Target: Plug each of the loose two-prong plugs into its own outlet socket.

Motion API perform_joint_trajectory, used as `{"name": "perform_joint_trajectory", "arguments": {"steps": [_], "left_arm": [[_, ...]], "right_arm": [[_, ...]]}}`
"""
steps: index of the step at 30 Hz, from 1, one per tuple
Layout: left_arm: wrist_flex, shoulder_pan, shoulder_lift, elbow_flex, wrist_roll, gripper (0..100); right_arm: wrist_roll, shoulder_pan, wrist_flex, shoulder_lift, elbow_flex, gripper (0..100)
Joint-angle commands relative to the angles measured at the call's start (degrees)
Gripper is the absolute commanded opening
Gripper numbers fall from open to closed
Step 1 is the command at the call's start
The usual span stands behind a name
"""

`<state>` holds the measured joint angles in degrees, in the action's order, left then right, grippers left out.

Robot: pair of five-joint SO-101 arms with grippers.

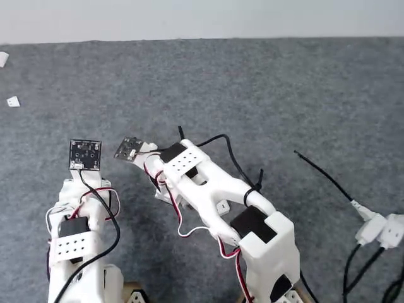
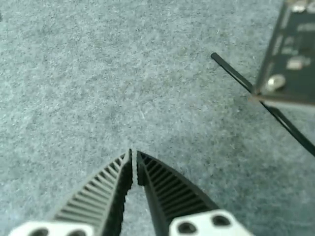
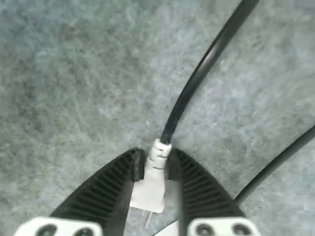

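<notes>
Right gripper point(image 3: 155, 156) pinches white plug point(image 3: 147, 194) at the mat point(image 3: 74, 73), left gripper point(image 2: 134, 156) pressed together on nothing; we judge grasp done, next carry it to the outlet sockets point(image 1: 371, 227), prongs aligned.

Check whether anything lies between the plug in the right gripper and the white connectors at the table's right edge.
Nothing solid that I can see. The right gripper is shut on the white plug, and only grey carpet and a loose black cord lie toward the white connectors.
</notes>
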<state>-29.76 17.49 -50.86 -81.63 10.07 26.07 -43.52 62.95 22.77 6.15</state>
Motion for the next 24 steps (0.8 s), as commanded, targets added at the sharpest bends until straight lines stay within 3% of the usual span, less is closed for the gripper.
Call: {"name": "perform_joint_trajectory", "arguments": {"steps": [1,5,12,19,24], "left_arm": [[1.5,0.1,-0.7,2.9,0.5,1],[1.5,0.1,-0.7,2.9,0.5,1],[1.5,0.1,-0.7,2.9,0.5,1],[1.5,0.1,-0.7,2.9,0.5,1],[1.5,0.1,-0.7,2.9,0.5,1]], "right_arm": [[0.5,0.8,-1.0,-0.2,-3.3,2.4],[0.6,3.0,-1.0,-0.2,-3.3,1.1],[0.7,2.3,-1.0,-0.3,-3.3,11.5],[0.8,1.5,-1.9,-0.3,-3.2,12.1],[0.9,1.7,-1.9,-0.2,-3.2,0.0]]}}
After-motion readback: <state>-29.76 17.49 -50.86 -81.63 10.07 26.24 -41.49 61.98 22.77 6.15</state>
